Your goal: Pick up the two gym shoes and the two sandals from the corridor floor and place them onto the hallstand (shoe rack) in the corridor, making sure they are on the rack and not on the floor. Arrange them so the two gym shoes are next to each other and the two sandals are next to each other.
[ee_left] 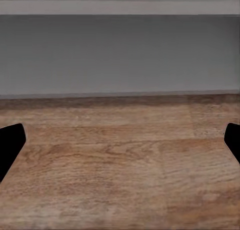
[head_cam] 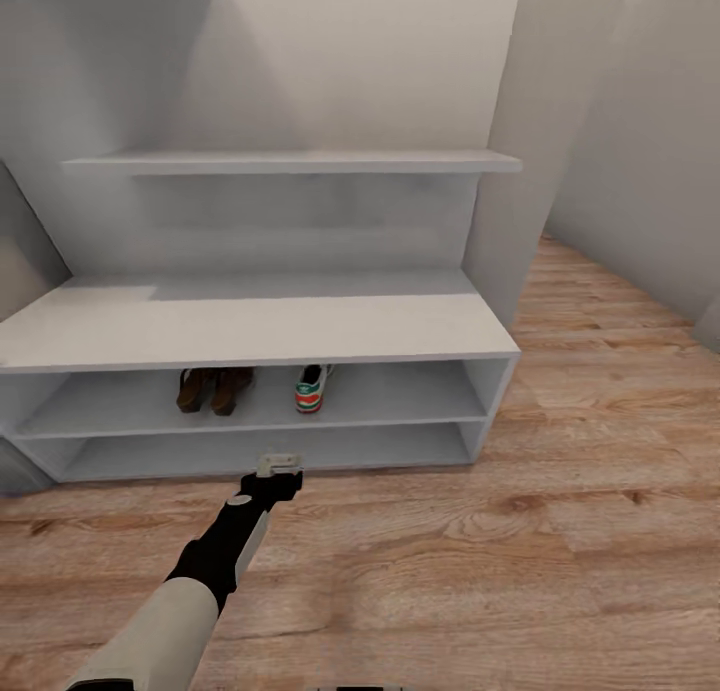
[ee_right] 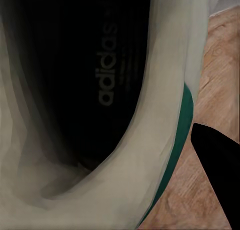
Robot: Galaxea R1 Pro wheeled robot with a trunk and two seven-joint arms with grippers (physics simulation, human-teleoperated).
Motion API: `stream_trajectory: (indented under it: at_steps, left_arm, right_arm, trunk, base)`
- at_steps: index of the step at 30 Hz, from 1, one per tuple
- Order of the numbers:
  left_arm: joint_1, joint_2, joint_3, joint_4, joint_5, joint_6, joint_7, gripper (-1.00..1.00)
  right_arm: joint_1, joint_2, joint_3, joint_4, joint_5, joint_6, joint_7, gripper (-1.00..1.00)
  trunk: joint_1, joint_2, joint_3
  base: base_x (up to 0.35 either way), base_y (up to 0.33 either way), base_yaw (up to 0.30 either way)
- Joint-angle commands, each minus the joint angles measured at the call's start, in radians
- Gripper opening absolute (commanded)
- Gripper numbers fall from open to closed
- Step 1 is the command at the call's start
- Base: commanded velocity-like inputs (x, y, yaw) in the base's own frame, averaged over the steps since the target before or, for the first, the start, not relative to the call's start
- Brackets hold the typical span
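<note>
Jaws of the left gripper (head_cam: 279, 464) stand wide apart, with bare floor (ee_left: 120, 165) between the two dark fingertips (ee_left: 10, 145). They sit low over the planks, just in front of the rack (head_cam: 250, 331), level with its lower shelf. Ahead of these jaws the left wrist view shows a strip of wood grain, then the grey inner wall of the bottom opening.

Jaws of the right gripper: one dark fingertip (ee_right: 220, 170) lies against the outer side of a gym shoe (ee_right: 165, 140), beside its green stripe. The second finger is hidden, so whether they are clamped on the shoe cannot be told. Between the jaws the shoe's dark inside fills the near field, with printed lettering on the insole; floor shows beyond its rim.

Beyond and above the left jaws, on the upper shelf, the second gym shoe (head_cam: 312, 389) stands heel outward. To its left, set apart from it, the two sandals (head_cam: 213, 389) rest side by side, touching. Farther still rise the bench top, the back panel and a floating shelf (head_cam: 290, 161).
</note>
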Motion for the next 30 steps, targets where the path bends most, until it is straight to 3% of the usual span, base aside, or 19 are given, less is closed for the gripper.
stream_trajectory:
  at_steps: [1, 5, 9, 13, 17, 18, 21, 23, 24, 26, 30]
  left_arm:
    - [0.003, -0.001, 0.004, -0.001, -0.009, 0.001, -0.001, 1.0]
    - [0.038, 0.003, 0.006, 0.003, -0.005, -0.036, -0.006, 1.0]
    - [0.127, 0.039, 0.008, 0.005, 0.006, -0.199, -0.02, 1.0]
    - [0.186, 0.059, 0.009, 0.003, 0.01, -0.227, -0.054, 1.0]
    - [0.249, 0.1, 0.009, 0.004, 0.012, -0.276, -0.15, 1.0]
    - [0.292, 0.125, 0.01, 0.004, 0.013, -0.33, -0.243, 1.0]
    - [0.321, 0.148, 0.011, 0.005, 0.014, -0.367, -0.316, 1.0]
    - [0.352, 0.178, 0.012, 0.005, 0.014, -0.394, -0.393, 1.0]
    - [0.381, 0.196, 0.04, 0.002, 0.059, -0.427, -0.473, 1.0]
    - [0.384, 0.198, 0.047, 0.003, 0.084, -0.43, -0.481, 1.0]
    - [0.385, 0.199, 0.049, 0.004, 0.089, -0.429, -0.505, 1.0]
  right_arm:
    - [-0.001, 0.0, -0.003, -0.002, 0.009, 0.004, 0.008, -1.0]
    - [-0.001, 0.0, -0.003, -0.002, 0.009, 0.004, 0.008, -1.0]
    - [-0.001, 0.0, -0.005, -0.001, 0.009, 0.004, 0.008, -1.0]
    - [-0.001, 0.0, -0.004, -0.001, 0.009, 0.004, 0.008, -1.0]
    - [-0.001, 0.003, -0.003, -0.003, 0.007, 0.004, 0.008, -1.0]
    - [-0.001, 0.005, -0.003, -0.004, 0.007, 0.003, 0.008, -1.0]
    - [-0.001, 0.006, -0.003, -0.004, 0.006, 0.003, 0.008, -1.0]
    - [-0.001, 0.007, -0.004, -0.005, 0.006, 0.003, 0.008, -1.0]
    - [-0.001, 0.008, -0.005, -0.005, 0.008, 0.003, 0.008, -1.0]
    - [-0.001, 0.008, -0.005, -0.006, 0.008, 0.003, 0.008, -1.0]
    - [-0.001, 0.008, -0.005, -0.006, 0.008, 0.003, 0.008, -1.0]
  trunk:
    - [-0.001, 0.0, -0.001]
    - [-0.001, 0.0, -0.001]
    - [-0.001, 0.0, -0.001]
    - [-0.001, 0.0, -0.001]
    - [-0.001, 0.0, -0.001]
    - [-0.001, 0.0, -0.001]
    - [-0.001, 0.0, -0.001]
    - [-0.001, 0.0, -0.001]
    - [-0.001, 0.0, -0.001]
    - [-0.001, 0.0, -0.001]
    - [-0.001, 0.0, -0.001]
  base:
    - [-0.245, 0.18, 0.0]
    - [-0.236, 0.196, 0.0]
    - [-0.221, 0.197, 0.0]
    - [-0.107, 0.096, 0.0]
    - [-0.017, 0.016, 0.0]
    - [-0.003, 0.003, 0.0]
    - [-0.002, 0.002, 0.0]
    - [0.0, 0.0, 0.0]
    - [-0.033, 0.022, 0.0]
    - [-0.144, 0.109, 0.0]
    - [-0.244, 0.194, 0.0]
